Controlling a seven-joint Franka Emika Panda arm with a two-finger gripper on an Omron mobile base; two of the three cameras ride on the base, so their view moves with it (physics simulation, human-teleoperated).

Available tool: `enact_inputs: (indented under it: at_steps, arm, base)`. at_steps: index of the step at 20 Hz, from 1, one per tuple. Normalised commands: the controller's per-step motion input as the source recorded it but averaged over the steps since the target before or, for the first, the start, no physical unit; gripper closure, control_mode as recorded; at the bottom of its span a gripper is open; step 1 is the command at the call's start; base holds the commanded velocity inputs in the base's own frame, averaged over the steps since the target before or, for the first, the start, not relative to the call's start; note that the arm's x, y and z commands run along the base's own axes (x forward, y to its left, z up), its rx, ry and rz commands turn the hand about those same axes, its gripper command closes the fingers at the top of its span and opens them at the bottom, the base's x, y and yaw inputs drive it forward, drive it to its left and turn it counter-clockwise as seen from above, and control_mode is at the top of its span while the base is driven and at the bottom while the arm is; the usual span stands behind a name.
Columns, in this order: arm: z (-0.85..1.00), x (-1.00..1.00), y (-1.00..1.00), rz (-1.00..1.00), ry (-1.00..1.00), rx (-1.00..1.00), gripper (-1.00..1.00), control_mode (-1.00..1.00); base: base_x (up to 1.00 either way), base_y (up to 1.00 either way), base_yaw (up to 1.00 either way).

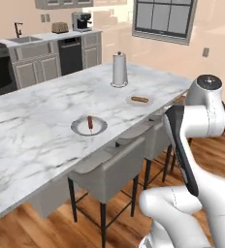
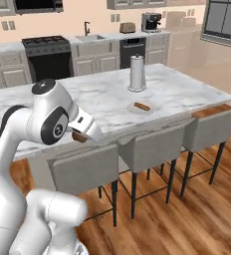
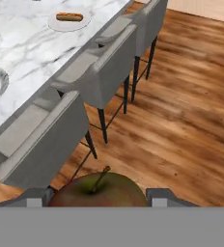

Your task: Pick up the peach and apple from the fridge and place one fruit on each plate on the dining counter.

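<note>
Gripper (image 3: 98,198): jaws clamped on the apple (image 3: 98,192), a round dark red-brown fruit with a greenish top and short brown stem, seated between the two fingertips. Beyond the jaws: grey cushioned stools (image 3: 102,72) on wood floor. Further out, the dining counter (image 1: 32,131), white marble with grey veining, bearing two plates (image 1: 89,127), each with a small elongated orange-red item.

On the dining counter (image 1: 32,131) stand two plates: the near plate (image 1: 89,126) toward the stool-side edge, the far plate (image 1: 139,100) to its right, each with a long item lying on it. A paper-towel roll (image 1: 119,70) stands behind the far plate. Stools (image 1: 112,169) line the counter's near edge. The apple (image 3: 98,192) sits between the gripper (image 3: 98,197) fingers, over the floor beside the stools.
</note>
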Motion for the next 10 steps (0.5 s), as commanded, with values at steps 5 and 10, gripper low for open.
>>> enact_inputs:
  at_steps: [5,10]
  arm:
    - [0.00,0.00,0.00,0.00,0.00,0.00,1.00,1.00]
    - [0.00,0.00,0.00,0.00,0.00,0.00,1.00,1.00]
  base:
    - [0.27,-0.98,0.36]
    - [0.16,-0.87,0.36]
